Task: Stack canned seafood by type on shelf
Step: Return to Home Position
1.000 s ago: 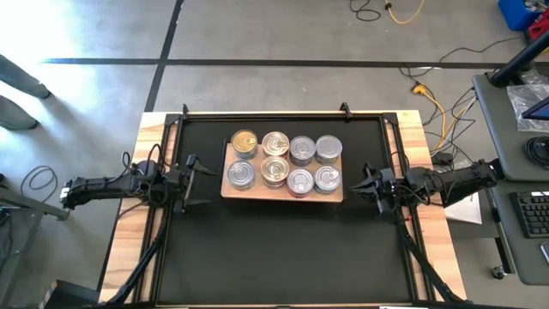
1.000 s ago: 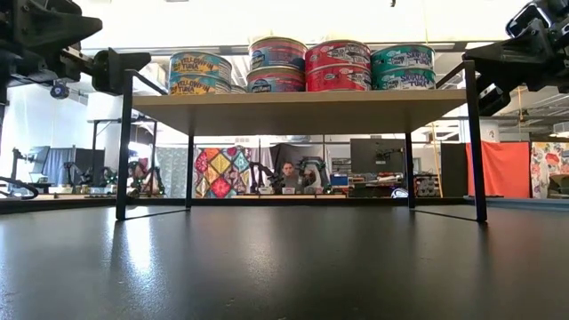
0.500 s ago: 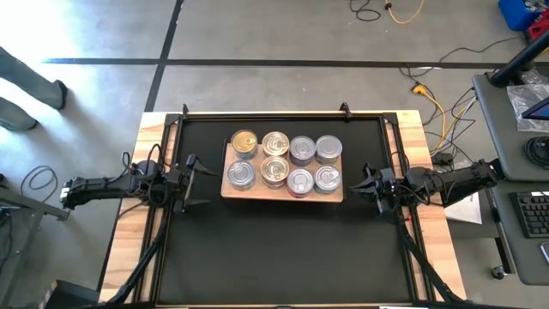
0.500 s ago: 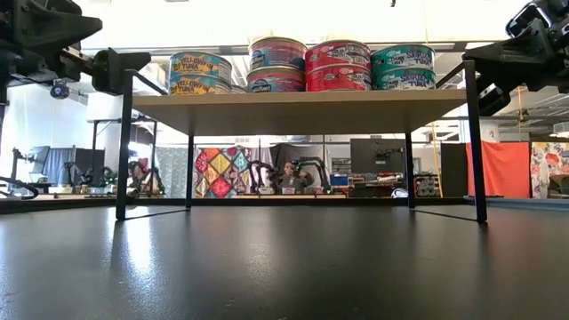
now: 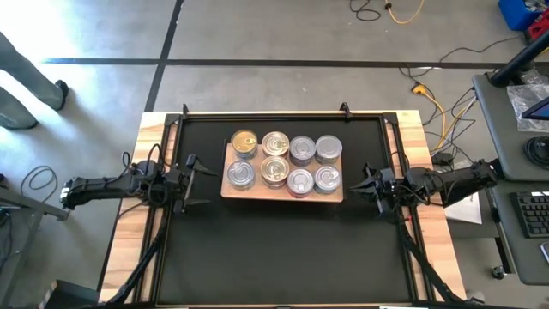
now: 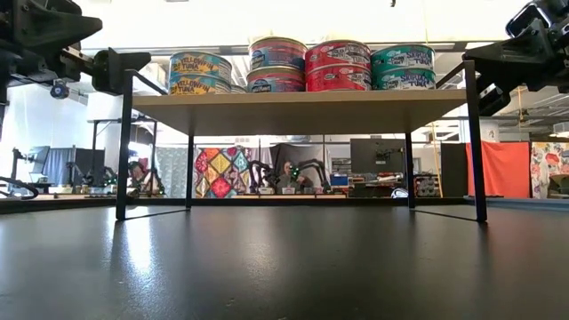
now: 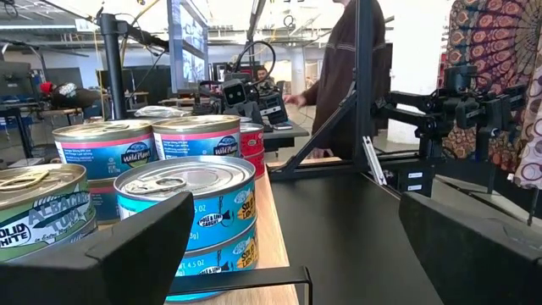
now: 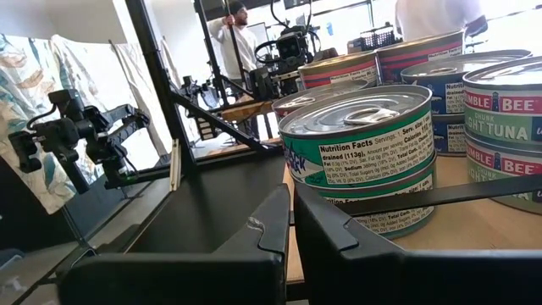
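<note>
The cans (image 5: 301, 181) stand upright on the shelf (image 5: 276, 196), lids up, in two rows of four. In the low view each stack (image 6: 337, 67) is two cans high. The shelf is in the far half of the black mat (image 5: 283, 257). Its long side runs across the table from my left arm toward my right arm.

The cans are short round metal. The lids are silver with pull tabs, and one lid (image 5: 244, 142) at the far left corner is gold. The labels are glossy: yellow and blue, then blue and pink, red, and green. The shelf is a flat pale wood board (image 6: 293, 111) on thin black metal legs (image 6: 124, 147), with open space under it.

My left gripper (image 5: 197, 182) is just off the left short edge of the shelf and does not touch it. Its jaws are wide apart and hold nothing. My right gripper (image 5: 369, 184) is near the right short edge, also apart from it. Its jaws are almost together, with only a thin slit between them, and they hold nothing. In front of the shelf, the mat reaches to the wooden table rim (image 5: 129, 249).
</note>
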